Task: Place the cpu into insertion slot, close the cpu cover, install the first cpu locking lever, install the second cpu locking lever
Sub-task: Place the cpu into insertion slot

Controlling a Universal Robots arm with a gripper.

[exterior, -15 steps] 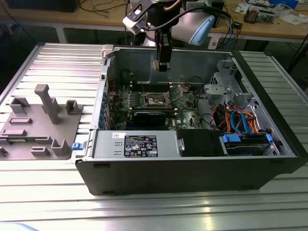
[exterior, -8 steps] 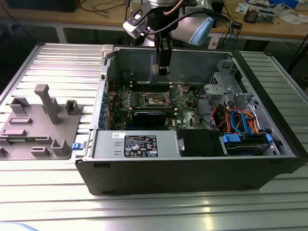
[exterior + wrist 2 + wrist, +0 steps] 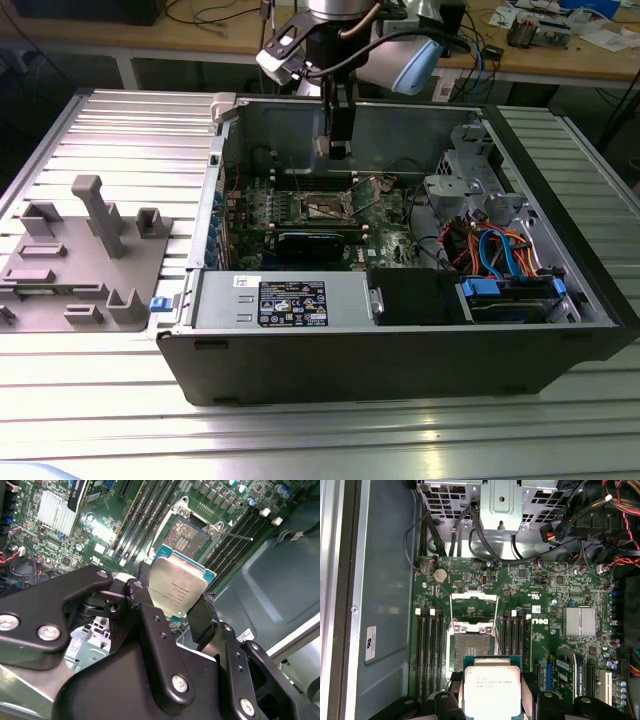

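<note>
My gripper (image 3: 172, 599) is shut on the cpu (image 3: 178, 586), a small square chip with a dull silver top, pinched by two opposite edges between black fingers (image 3: 141, 596). In the first wrist view the cpu (image 3: 491, 687) hangs over the green motherboard, beside the open insertion slot (image 3: 471, 649). The cpu cover (image 3: 473, 606) is a thin silvery frame, swung up off the slot. A thin wire lever (image 3: 235, 536) sticks out beside the slot (image 3: 187, 535). In the exterior view the gripper (image 3: 338, 150) hovers well above the slot (image 3: 325, 208) inside the open computer case.
Black memory slots (image 3: 429, 647) flank the slot on both sides. A ribbed heatsink (image 3: 579, 621) and bundles of cables (image 3: 580, 525) lie further along the board. The case wall (image 3: 400, 350) and drive cage (image 3: 470, 190) enclose the board. A grey fixture tray (image 3: 80, 250) sits at the exterior view's left.
</note>
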